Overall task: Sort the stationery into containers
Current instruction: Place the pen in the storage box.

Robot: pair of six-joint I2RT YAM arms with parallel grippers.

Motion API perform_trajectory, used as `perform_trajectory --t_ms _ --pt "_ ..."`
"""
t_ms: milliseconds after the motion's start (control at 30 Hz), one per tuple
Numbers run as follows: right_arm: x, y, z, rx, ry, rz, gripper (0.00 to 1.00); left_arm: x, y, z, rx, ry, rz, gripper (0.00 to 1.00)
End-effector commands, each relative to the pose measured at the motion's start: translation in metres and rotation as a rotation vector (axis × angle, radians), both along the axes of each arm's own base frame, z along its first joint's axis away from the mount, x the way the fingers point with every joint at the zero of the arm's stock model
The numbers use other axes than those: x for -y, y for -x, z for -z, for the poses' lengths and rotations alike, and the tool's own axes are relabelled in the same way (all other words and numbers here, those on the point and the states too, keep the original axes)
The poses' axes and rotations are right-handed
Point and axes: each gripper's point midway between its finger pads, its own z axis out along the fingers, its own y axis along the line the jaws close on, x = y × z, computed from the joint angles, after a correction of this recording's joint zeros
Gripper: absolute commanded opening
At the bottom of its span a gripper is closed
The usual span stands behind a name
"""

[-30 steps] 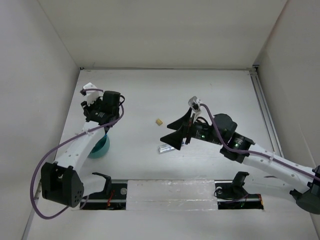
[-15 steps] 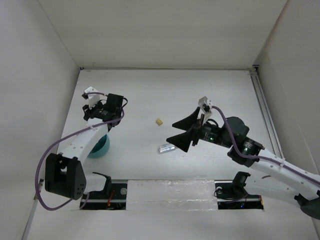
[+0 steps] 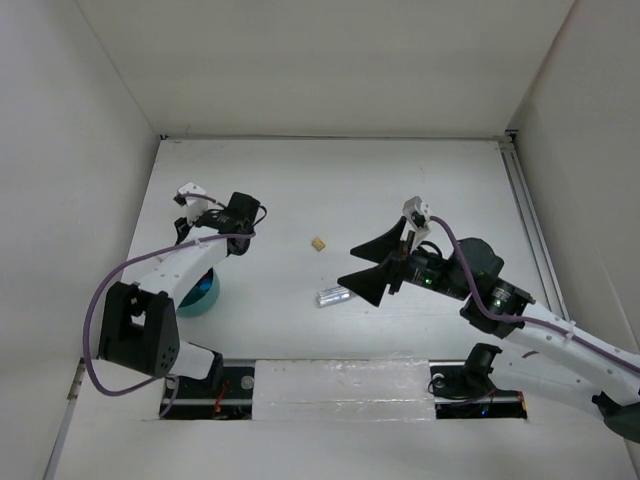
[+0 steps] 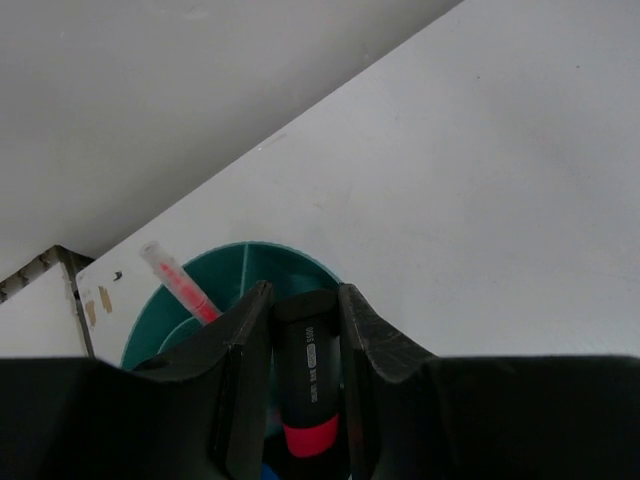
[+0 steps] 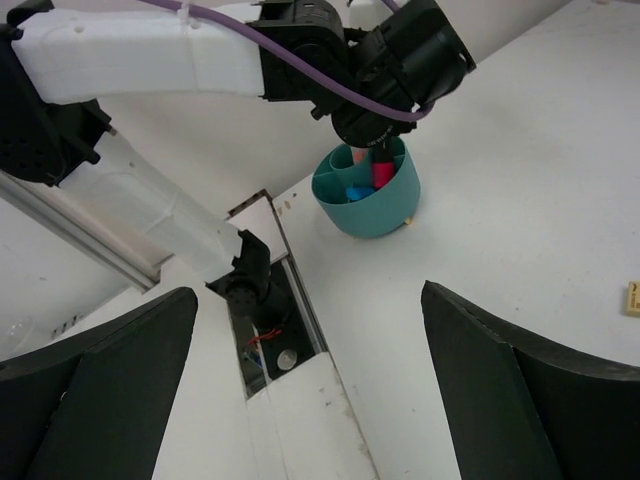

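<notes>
The left gripper (image 4: 303, 296) clamps a marker (image 4: 306, 345), its long axis pointing down into the cup (image 4: 250, 256) at near left. The right gripper (image 3: 366, 266) is spread wide, just right of the pen (image 3: 333, 296).

White table (image 3: 330, 190), white walls (image 3: 300, 60) around it, glossy clear strip (image 3: 340, 385) along near edge, metal rail (image 3: 530, 230) at right
</notes>
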Motion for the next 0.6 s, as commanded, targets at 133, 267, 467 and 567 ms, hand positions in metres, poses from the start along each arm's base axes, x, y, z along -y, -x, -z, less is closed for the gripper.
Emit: perform_trajectory --t_ms 133,267,467,567 --pt "0.004 0.0 -0.012 0.043 -0.027 0.014 1.0 -0.006 0.009 -0.013 0.049 -0.027 -0.083 0.13" --pt "0.0 -0.002 -0.006 0.032 -0.011 0.014 1.0 -0.007 0.013 -0.024 0.095 -0.009 -0.084 0.22" --pt "-0.002 -0.004 -0.003 0.026 -0.003 0.013 1.0 -0.008 0.015 -0.04 0.154 0.02 -0.055 0.0" --pt "-0.002 -0.004 -0.003 0.026 -0.003 0.013 1.0 -0.007 0.016 -0.044 0.153 0.025 -0.035 0.0"
